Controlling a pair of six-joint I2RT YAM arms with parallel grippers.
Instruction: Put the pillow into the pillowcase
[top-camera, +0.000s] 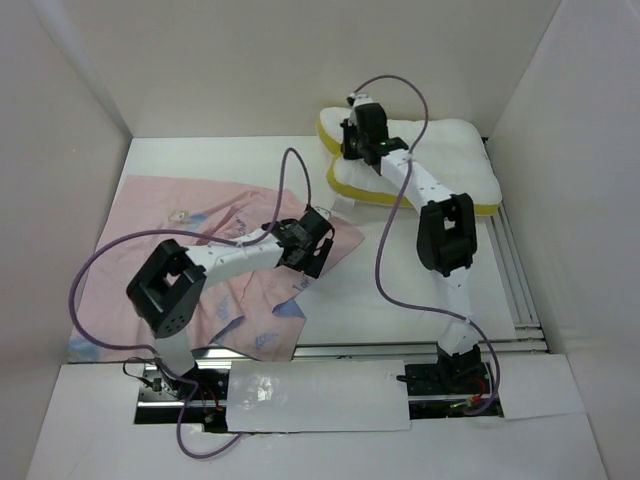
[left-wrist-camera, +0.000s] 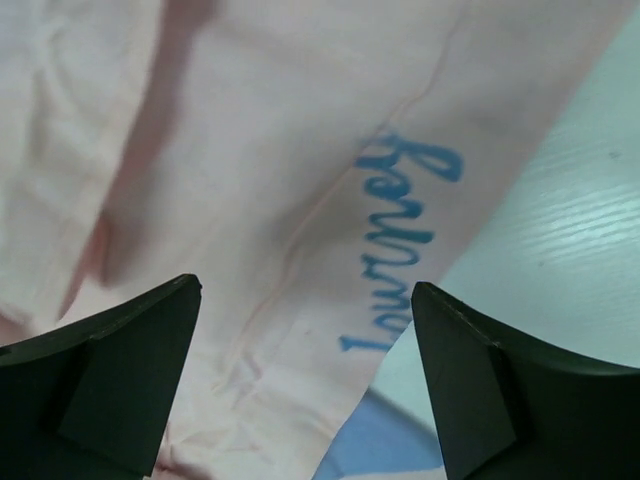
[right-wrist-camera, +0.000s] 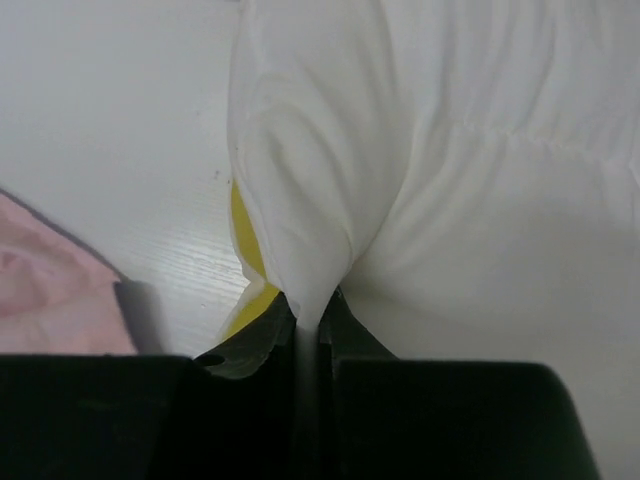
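The pillow (top-camera: 450, 150) (white, yellow-edged) was seen at upper right, a fold pinched by the right gripper (right-wrist-camera: 308, 318), while the left gripper (left-wrist-camera: 305, 290) was spread wide above the pink pillowcase (top-camera: 160, 210) at centre left.

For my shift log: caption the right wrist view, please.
Right gripper pinches a fold of the white pillow; pink pillowcase corner nearby.

The pillow (right-wrist-camera: 480, 200) runs off my right wrist view at top and right; its pinched fold vanishes between the right gripper's (right-wrist-camera: 308, 335) fingers; the pillowcase (left-wrist-camera: 250, 150) overfills the left wrist view, its blue script (left-wrist-camera: 400, 240) readable to me; from above, the left arm (top-camera: 165, 290) hides part of that cloth, and I cannot read its small print.
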